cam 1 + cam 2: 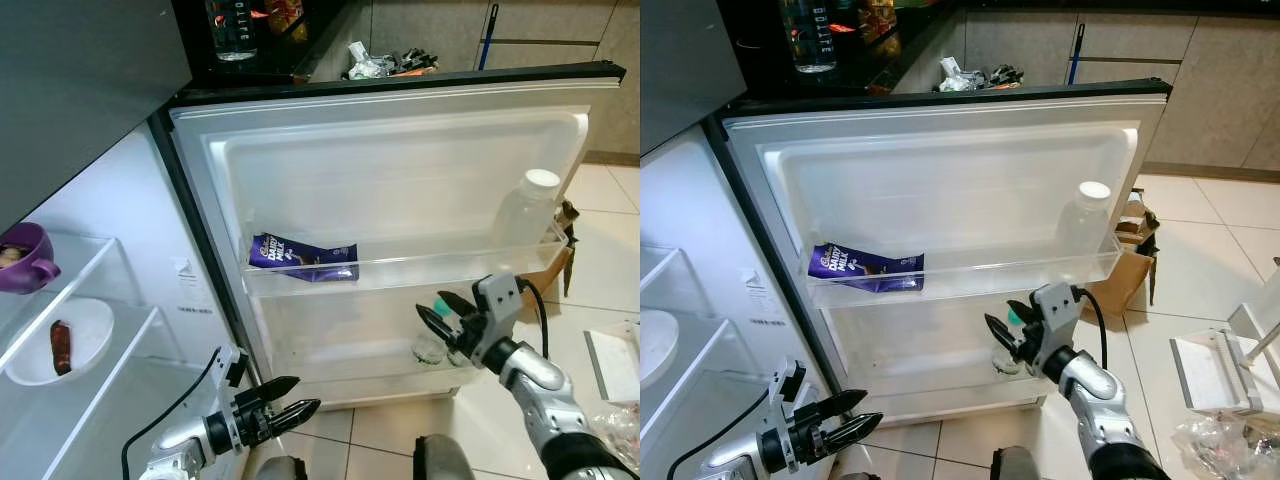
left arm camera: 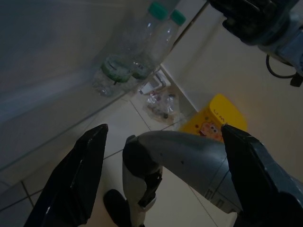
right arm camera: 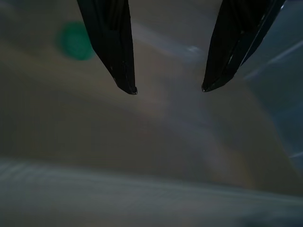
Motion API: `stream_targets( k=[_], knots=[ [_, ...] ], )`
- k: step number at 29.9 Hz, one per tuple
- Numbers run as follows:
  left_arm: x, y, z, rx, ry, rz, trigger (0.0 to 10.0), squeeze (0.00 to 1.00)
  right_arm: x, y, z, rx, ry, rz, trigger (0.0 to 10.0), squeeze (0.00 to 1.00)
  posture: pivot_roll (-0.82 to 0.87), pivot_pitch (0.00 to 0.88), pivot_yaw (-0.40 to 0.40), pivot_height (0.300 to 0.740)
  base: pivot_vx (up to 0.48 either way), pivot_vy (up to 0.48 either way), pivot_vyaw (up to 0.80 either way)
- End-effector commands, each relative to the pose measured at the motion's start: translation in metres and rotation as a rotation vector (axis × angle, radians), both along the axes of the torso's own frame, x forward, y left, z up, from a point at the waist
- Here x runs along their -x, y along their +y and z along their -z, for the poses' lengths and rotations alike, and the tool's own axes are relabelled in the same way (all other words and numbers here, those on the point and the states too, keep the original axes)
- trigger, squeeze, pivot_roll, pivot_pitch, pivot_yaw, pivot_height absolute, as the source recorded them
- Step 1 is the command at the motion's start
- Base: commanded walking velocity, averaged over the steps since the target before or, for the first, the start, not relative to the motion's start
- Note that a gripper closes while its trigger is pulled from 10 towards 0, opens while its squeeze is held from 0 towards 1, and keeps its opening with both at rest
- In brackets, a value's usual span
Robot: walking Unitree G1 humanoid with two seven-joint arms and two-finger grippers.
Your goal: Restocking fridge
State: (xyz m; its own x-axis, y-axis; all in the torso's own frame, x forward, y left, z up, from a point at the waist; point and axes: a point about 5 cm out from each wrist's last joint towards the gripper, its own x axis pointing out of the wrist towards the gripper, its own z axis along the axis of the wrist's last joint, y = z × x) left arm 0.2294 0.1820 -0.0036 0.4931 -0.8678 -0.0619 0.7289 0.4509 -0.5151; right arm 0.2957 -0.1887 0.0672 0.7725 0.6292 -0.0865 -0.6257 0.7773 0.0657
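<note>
Clear plastic bottles with green caps [image 2: 135, 61] stand in lower door shelf [image 1: 340, 360]; right gripper [image 1: 440, 312] fingers spread beside them; left gripper [image 1: 290, 400] open, low.

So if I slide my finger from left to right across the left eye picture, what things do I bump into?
Purple cup → white plate → left gripper → purple chocolate bar → right gripper → white-capped bottle.

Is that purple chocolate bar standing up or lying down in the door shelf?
Lying down: the chocolate bar rests lengthwise along the upper door shelf.
</note>
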Motion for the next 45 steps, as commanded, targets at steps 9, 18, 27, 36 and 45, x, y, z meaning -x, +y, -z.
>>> stream_targets(
  k=[9,18,27,36,45],
  knots=[
    [0.005,-0.001,0.004,-0.008,0.029,0.01,10.0,0.0,0.028,0.016,-0.001,-0.166,0.092,-0.282,10.0,0.0,-0.06,0.001,0.005,0.587,0.0,0.0,0.0],
    [0.005,-0.001,0.005,-0.008,0.029,0.012,10.0,0.0,0.049,0.015,0.034,-0.091,0.26,-0.31,10.0,0.0,-0.06,0.0,0.004,0.587,0.0,0.0,0.0],
    [0.007,0.001,0.006,-0.016,0.038,0.009,10.0,0.0,0.064,0.005,0.054,-0.041,0.379,-0.259,10.0,0.0,-0.06,0.005,0.007,0.587,0.0,0.0,0.0],
    [0.017,0.004,0.016,-0.011,0.108,-0.043,10.0,0.0,0.064,0.001,0.074,-0.049,0.45,-0.109,10.0,0.0,-0.06,0.006,0.008,0.587,0.0,0.0,0.0],
    [0.021,0.005,0.019,-0.006,0.126,-0.056,10.0,0.0,0.083,-0.023,0.102,-0.049,0.587,0.133,10.0,0.0,-0.06,0.006,0.006,0.587,0.0,0.0,0.0]
  ],
)
